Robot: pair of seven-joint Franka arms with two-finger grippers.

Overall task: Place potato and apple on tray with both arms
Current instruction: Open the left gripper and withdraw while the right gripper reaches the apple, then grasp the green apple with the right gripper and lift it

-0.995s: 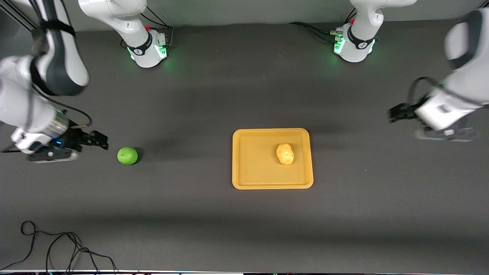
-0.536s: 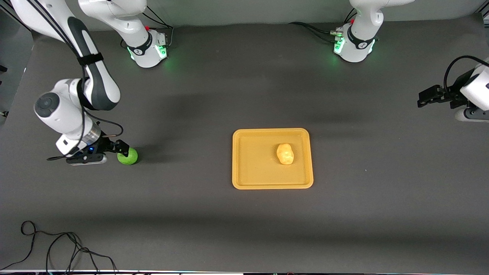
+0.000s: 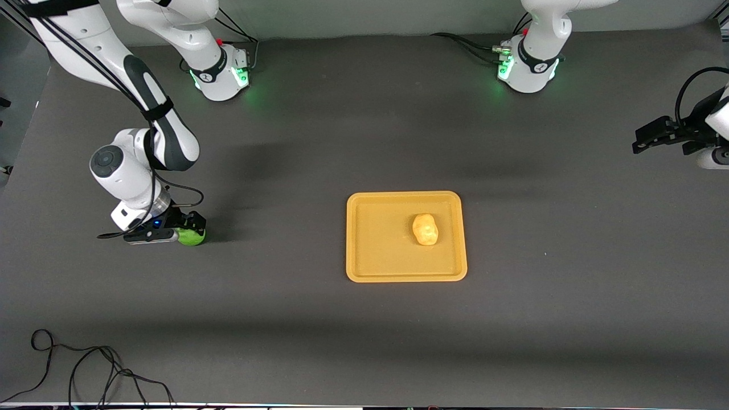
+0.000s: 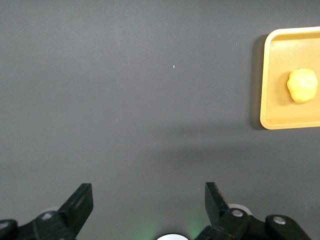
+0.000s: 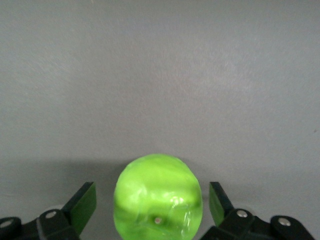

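The pale yellow-tan potato (image 3: 425, 229) lies on the orange-yellow tray (image 3: 376, 250) in the middle of the table; both also show in the left wrist view, potato (image 4: 302, 85) and tray (image 4: 272, 80). The bright-green apple (image 3: 192, 236) sits on the table toward the right arm's end. My right gripper (image 3: 191, 225) is low around the apple (image 5: 158, 198), jaws open, a finger on each side with gaps. My left gripper (image 3: 655, 135) is open and empty, held above the table at the left arm's end, its fingers (image 4: 80, 202) wide apart.
A black cable (image 3: 85, 370) lies coiled on the table near the front camera at the right arm's end. The two arm bases (image 3: 222, 71) glow green along the table's edge farthest from the front camera.
My right gripper has moved in toward the apple and now straddles it. My left gripper has drawn away from the tray toward the table's end. Potato and tray have not moved.
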